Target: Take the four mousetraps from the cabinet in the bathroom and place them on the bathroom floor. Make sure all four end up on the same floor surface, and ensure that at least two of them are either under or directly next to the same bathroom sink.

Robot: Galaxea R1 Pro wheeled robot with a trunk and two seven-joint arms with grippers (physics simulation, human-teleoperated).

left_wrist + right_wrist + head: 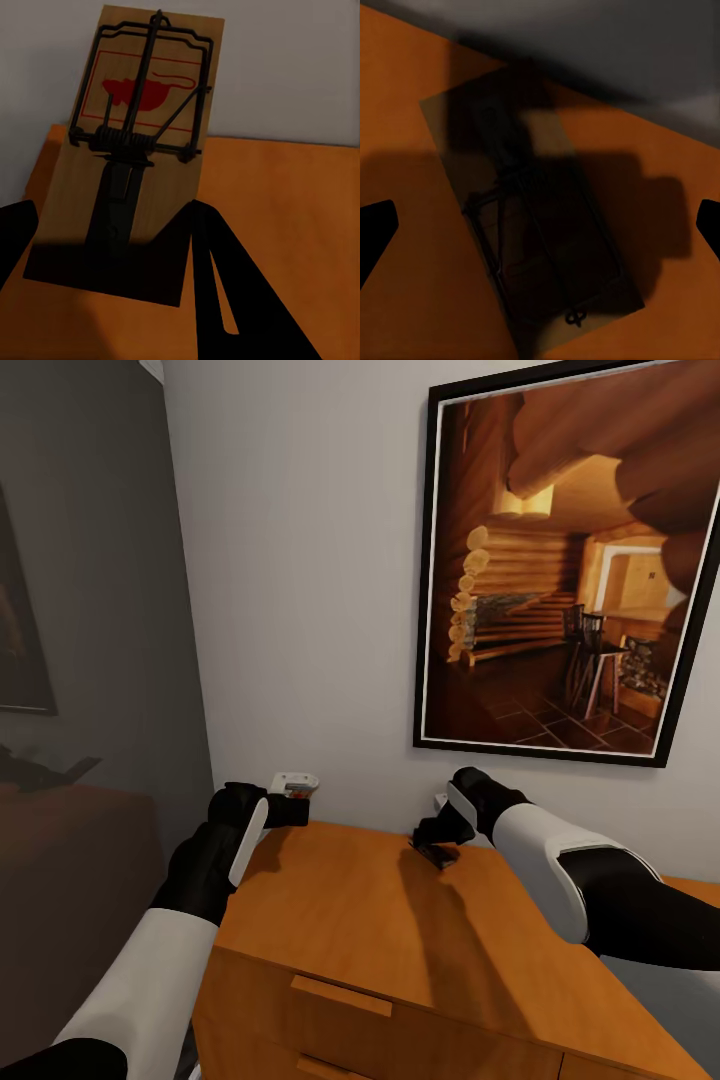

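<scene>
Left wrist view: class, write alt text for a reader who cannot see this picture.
A wooden mousetrap with a black wire spring and a red mouse print stands between the left gripper's dark fingers, above the orange-brown cabinet top, with a grey wall behind.

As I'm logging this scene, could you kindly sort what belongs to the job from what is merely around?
Job: mousetrap in the left claw; mousetrap under the right claw; cabinet.
Around: framed log-cabin picture; white wall.
</scene>
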